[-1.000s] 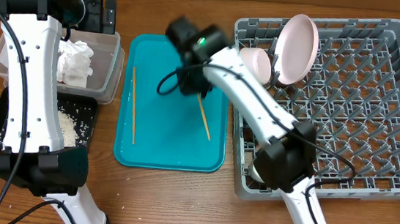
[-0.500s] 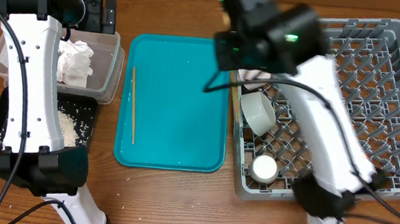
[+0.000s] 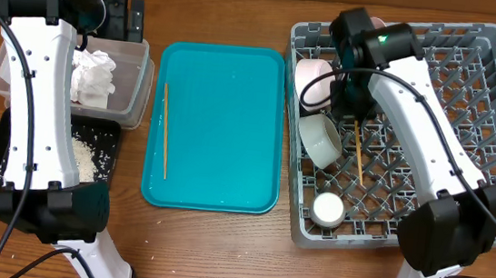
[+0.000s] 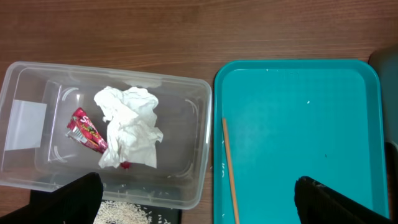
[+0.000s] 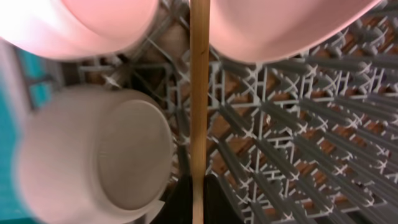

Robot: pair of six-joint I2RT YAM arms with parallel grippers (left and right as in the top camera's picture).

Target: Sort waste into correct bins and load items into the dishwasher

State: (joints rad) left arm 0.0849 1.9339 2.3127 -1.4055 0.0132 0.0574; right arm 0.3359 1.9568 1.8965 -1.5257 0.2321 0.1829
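My right gripper (image 5: 199,196) is shut on a thin wooden chopstick (image 5: 199,93) and holds it over the left part of the grey dish rack (image 3: 469,115). Overhead, that chopstick (image 3: 357,155) lies along the rack pegs. In the rack sit a pink bowl (image 3: 313,80), a pale grey bowl (image 3: 323,139) and a small white cup (image 3: 328,208). A second chopstick (image 3: 165,131) lies on the teal tray (image 3: 222,127). My left gripper (image 4: 199,208) is open and empty above the clear tub (image 4: 199,112), which holds the white napkin (image 4: 130,127) and red wrapper (image 4: 86,129).
The black tray (image 3: 107,135) with white rice (image 3: 82,155) sits in front of the clear tub at the left. A pink plate (image 3: 379,24) stands in the rack's far left corner, mostly behind my right arm. Bare wooden table lies along the front edge.
My right arm lifted one chopstick off the teal tray and carried it right, over the dish rack. One chopstick stays on the tray. The left arm has not moved.
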